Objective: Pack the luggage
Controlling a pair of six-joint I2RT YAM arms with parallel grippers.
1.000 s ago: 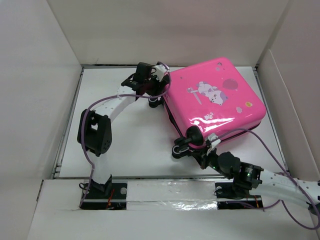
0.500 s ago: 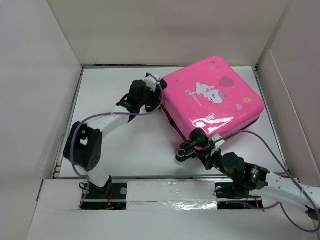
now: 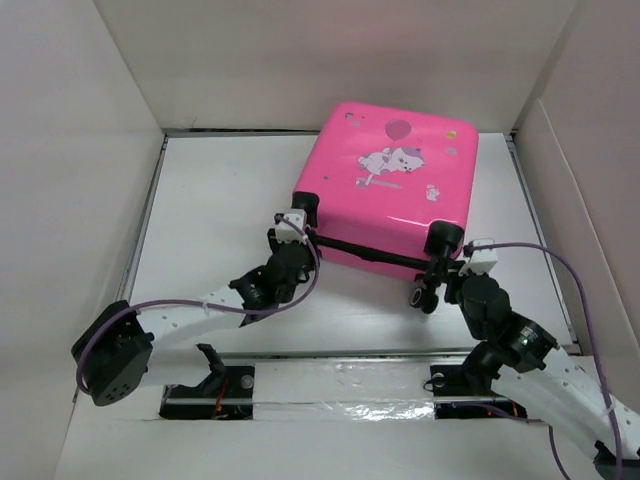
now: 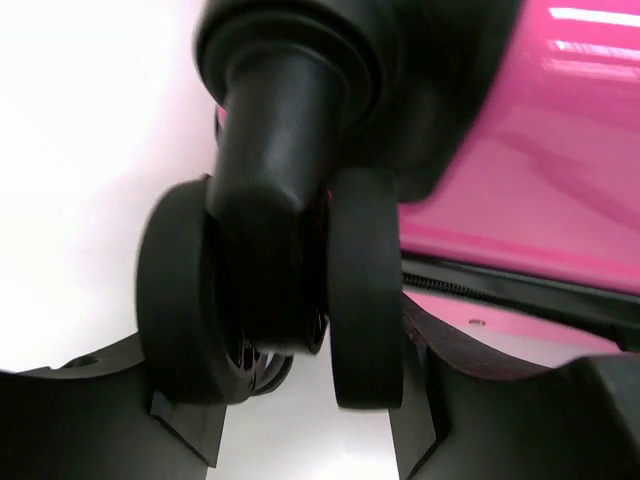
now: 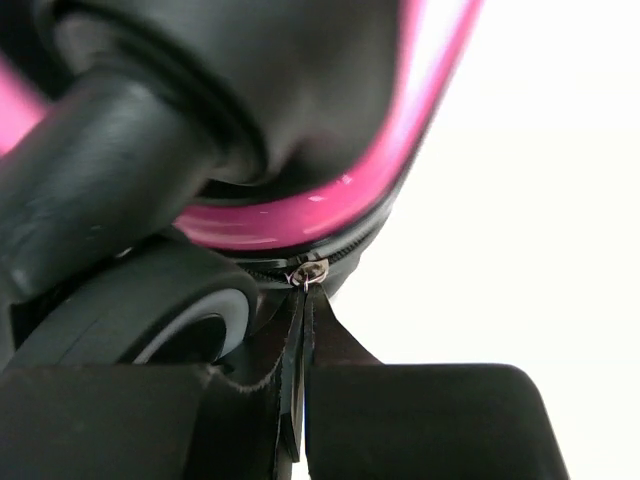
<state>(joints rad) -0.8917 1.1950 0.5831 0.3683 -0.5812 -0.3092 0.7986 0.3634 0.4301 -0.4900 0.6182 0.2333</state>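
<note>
Pink luggage (image 3: pixel 390 185) zipped shut, flat on the white counter (image 3: pixel 220 200) toward the far right, wheels facing the arms. Left hand (image 4: pixel 300 430) at the near-left wheel (image 4: pixel 270 290), fingers roughly half apart either side of its twin discs; cannot tell whether clamped. Right hand (image 5: pixel 300 400) fully closed, pinching the zipper pull (image 5: pixel 303 290) just beside the near-right wheel (image 5: pixel 130 310)

Bright pink luggage (image 3: pixel 395 205), its glossy shell printed with a pale cartoon animal (image 3: pixel 392 160), a darker pink balloon (image 3: pixel 397 128) and small scattered motifs, is banded by a black zip (image 3: pixel 370 251) and has black wheels (image 4: pixel 365 290). The zip pull (image 5: pixel 305 272) is black with a silvery ring. White arms (image 3: pixel 180 318) with black joints carry purple cables (image 3: pixel 548 254) over a white table (image 3: pixel 210 200).
</note>
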